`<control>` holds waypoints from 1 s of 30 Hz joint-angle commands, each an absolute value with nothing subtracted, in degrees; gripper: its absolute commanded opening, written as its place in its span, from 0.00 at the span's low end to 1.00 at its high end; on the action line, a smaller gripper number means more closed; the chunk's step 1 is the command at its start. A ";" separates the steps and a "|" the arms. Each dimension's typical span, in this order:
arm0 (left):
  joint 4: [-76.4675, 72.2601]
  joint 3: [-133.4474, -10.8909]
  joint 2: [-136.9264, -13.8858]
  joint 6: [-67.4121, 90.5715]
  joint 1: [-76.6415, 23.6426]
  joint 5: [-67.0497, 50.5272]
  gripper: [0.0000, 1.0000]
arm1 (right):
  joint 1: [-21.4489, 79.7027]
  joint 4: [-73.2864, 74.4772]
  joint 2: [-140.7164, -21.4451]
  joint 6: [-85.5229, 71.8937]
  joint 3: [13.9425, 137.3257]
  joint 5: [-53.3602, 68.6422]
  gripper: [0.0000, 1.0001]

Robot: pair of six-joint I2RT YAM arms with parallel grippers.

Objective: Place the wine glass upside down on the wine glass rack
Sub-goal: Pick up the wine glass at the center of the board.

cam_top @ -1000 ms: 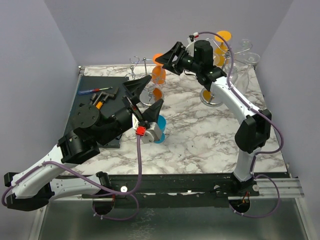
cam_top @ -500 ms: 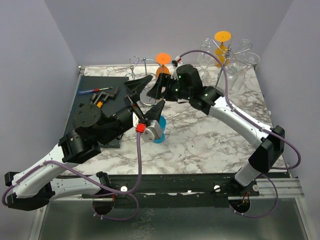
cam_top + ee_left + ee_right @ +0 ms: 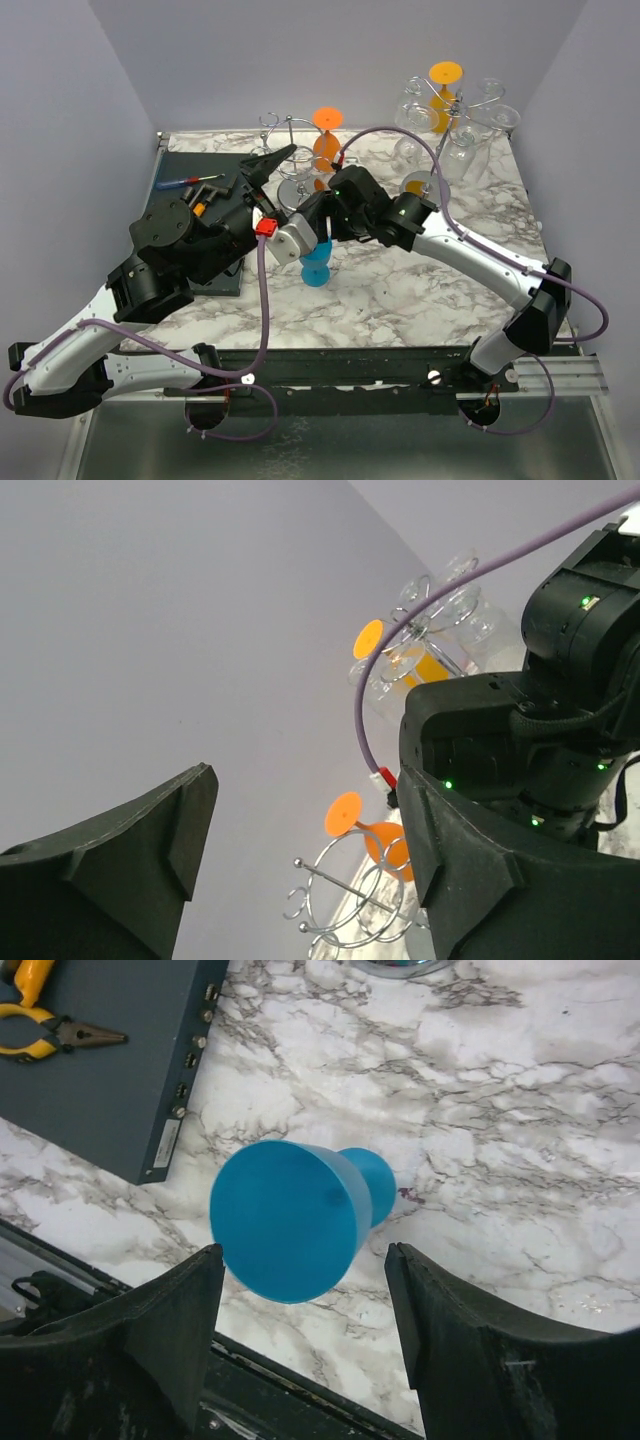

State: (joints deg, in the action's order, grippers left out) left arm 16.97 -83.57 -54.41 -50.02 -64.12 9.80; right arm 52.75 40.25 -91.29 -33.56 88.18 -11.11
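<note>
Right wrist | glass (image 3: 285, 1218) stands upright on desk (image 3: 420, 290), centre toward near edge, straight below right gripper (image 3: 303, 1260), fingers spread either side, not touching | axis vertical (at a slant to the gripper's approach) | left gripper (image 3: 305, 780) spread, empty, aimed upward | rack (image 3: 445, 110) far-right corner

- Left arm (image 3: 165, 265): is standing folded to the left of the blue glass (image 3: 318, 268), with its wrist tilting upward.
- Left end effector (image 3: 305, 870): is gaping wide and gripping nothing, pointing up behind and to the left of the glass.
- Right arm (image 3: 470, 255): is lying outstretched from the right of the glass.
- Right end effector (image 3: 300, 1270): is hovering over the glass and pointing down at a slant, its fingers (image 3: 150, 1340) spread to either side without touching it.
</note>
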 commanded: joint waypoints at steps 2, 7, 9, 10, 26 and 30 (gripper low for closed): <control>22.25 -85.87 -54.58 -44.48 -63.76 12.52 0.73 | 53.00 42.97 -90.61 -31.65 86.57 -15.33 0.70; 25.30 -84.78 -53.91 -41.17 -63.29 13.45 0.66 | 52.98 41.47 -94.37 -31.13 85.28 -13.54 0.65; 26.86 -84.21 -53.12 -39.24 -62.96 13.74 0.66 | 52.98 40.85 -95.01 -31.03 84.78 -13.85 0.62; 28.00 -83.96 -52.72 -37.46 -62.67 14.01 0.65 | 52.91 40.38 -95.18 -30.79 84.52 -13.85 0.60; 37.00 -77.15 -49.33 -23.13 -58.21 12.46 0.63 | 52.67 22.95 -79.26 -29.92 67.84 -18.03 0.00; 37.00 -76.26 -49.59 -22.45 -57.72 11.28 0.64 | 52.58 11.93 -65.19 -29.91 57.83 -21.17 0.00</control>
